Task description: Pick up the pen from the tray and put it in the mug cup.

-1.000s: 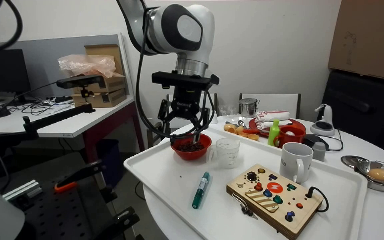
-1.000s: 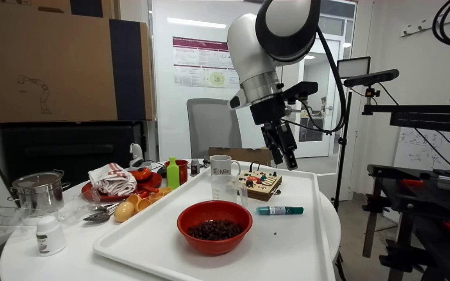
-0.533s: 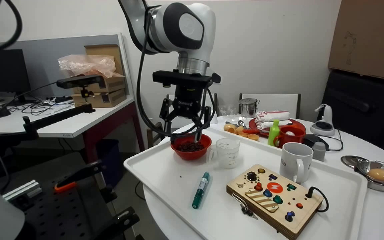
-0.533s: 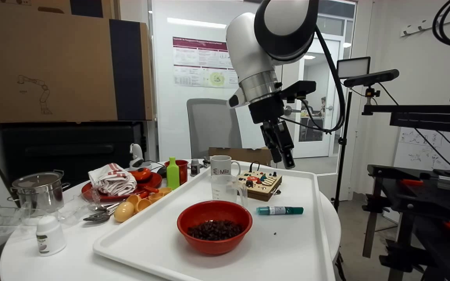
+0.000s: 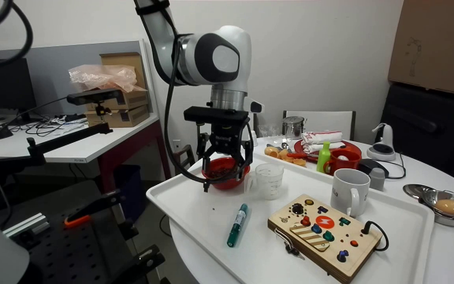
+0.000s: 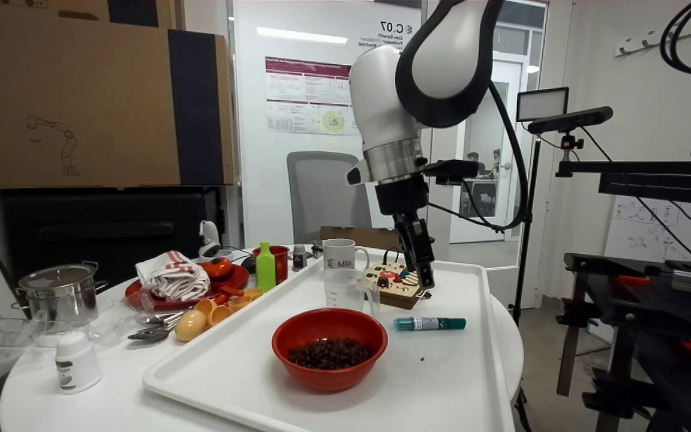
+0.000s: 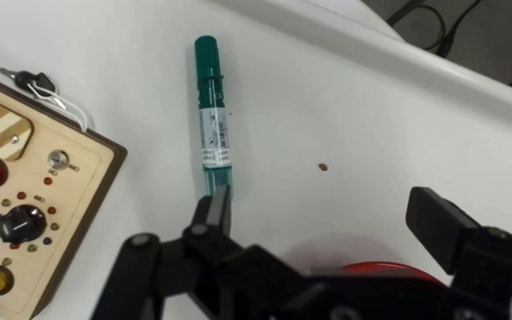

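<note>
The pen (image 5: 237, 225) is a slim teal-green marker with a white label, lying flat on the white tray (image 5: 258, 244). It shows in both exterior views (image 6: 429, 324) and in the wrist view (image 7: 214, 129). The mug cup (image 5: 344, 193) is white with a handle and stands upright on the tray behind the wooden box; it also shows in an exterior view (image 6: 338, 255) but is out of the wrist view. My gripper (image 7: 320, 198) is open and empty, above the tray. In the wrist view its left fingertip overlaps the pen's light end; the pen lies mostly outside the gap.
A red bowl (image 6: 329, 375) of dark beans and a clear measuring cup (image 5: 270, 182) stand on the tray near the gripper. A wooden box (image 5: 323, 236) with knobs and keys lies beside the pen. A green bottle (image 6: 266, 267) and red plate stand beyond the tray rim.
The arm and gripper have moved down towards the tray, and the hand is less tilted. The gripper stays open. The pen, mug cup and other objects have not moved.
</note>
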